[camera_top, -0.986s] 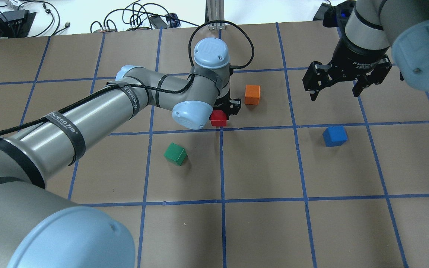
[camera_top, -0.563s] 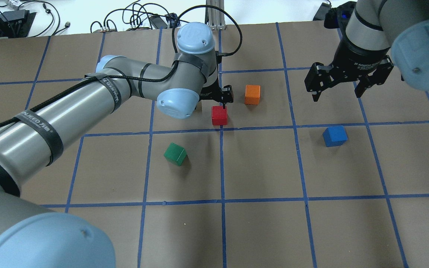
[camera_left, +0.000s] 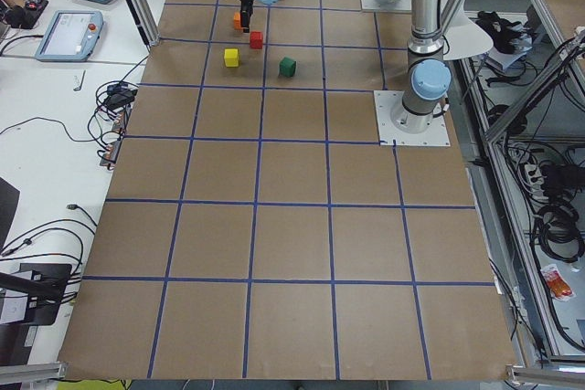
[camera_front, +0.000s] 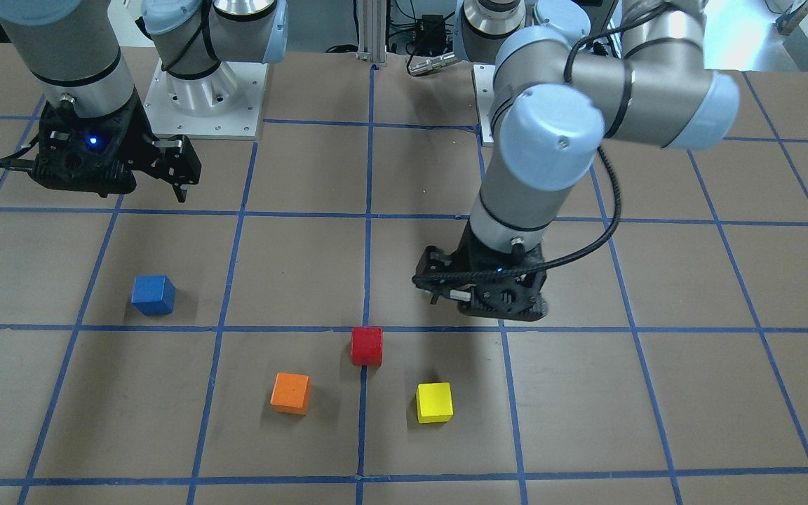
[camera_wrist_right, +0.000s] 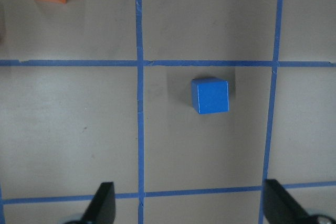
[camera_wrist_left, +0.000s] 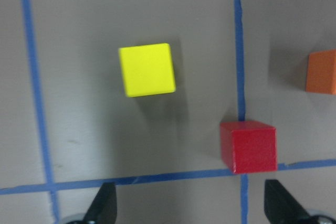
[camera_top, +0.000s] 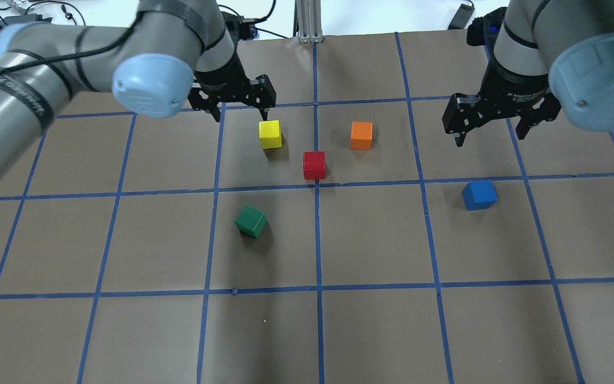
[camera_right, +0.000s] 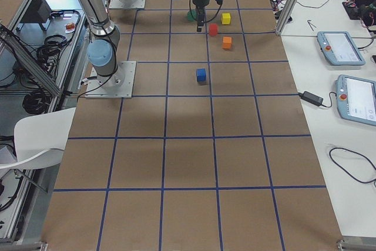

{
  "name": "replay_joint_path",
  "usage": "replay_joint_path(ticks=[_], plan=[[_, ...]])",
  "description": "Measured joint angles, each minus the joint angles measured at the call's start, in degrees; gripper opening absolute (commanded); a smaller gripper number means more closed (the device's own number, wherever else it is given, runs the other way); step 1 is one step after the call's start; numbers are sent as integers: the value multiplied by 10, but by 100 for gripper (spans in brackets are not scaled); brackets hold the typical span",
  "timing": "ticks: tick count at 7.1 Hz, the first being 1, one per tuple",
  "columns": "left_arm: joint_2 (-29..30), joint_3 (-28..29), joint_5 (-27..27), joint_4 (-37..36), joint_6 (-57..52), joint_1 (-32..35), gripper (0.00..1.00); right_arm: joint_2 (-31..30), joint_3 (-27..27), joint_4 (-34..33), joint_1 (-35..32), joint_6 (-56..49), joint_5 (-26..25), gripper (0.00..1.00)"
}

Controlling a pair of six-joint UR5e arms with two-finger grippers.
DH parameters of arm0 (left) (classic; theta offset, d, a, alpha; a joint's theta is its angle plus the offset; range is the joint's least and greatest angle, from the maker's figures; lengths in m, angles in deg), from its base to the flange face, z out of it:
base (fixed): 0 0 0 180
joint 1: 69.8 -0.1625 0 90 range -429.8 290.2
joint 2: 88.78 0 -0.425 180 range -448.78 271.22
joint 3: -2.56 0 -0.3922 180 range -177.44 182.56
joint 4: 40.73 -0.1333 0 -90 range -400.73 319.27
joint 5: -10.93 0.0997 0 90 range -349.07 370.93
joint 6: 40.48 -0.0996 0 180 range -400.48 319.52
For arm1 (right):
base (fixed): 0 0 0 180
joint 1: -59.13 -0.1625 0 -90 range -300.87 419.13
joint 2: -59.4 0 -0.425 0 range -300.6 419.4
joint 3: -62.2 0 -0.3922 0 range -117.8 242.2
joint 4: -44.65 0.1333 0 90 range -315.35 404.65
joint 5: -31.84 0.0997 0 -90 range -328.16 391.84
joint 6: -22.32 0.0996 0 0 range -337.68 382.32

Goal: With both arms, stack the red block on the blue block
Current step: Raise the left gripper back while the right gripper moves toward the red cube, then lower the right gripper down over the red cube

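Overhead exterior: red block [camera_top: 314, 165] and blue block [camera_top: 479, 194] sit apart on table [camera_top: 371, 240]

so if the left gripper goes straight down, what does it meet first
Probably bare table between the yellow block and red block; the left gripper lines up with that gap. Depth unclear; a finger might clip yellow.

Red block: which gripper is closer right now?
Left. The left gripper hovers open just past the yellow block beside the red block; the right gripper hangs open farther off, near the blue block.
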State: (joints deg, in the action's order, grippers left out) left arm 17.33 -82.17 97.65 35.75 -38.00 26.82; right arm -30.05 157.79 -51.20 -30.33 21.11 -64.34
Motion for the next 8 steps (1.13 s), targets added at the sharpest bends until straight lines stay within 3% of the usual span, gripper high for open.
replay_joint_path(ticks=[2, 4, 8], plan=[[-67, 22, 3, 97, -89, -44, 100, 40, 0, -63, -32, 48, 15, 100], [-134, 9, 5, 154, -140, -55, 100, 102, -1, -146, -81, 105, 43, 100], [-165, -16, 13, 155, -139, -105, 100, 206, -4, -272, -151, 228, 85, 100]])
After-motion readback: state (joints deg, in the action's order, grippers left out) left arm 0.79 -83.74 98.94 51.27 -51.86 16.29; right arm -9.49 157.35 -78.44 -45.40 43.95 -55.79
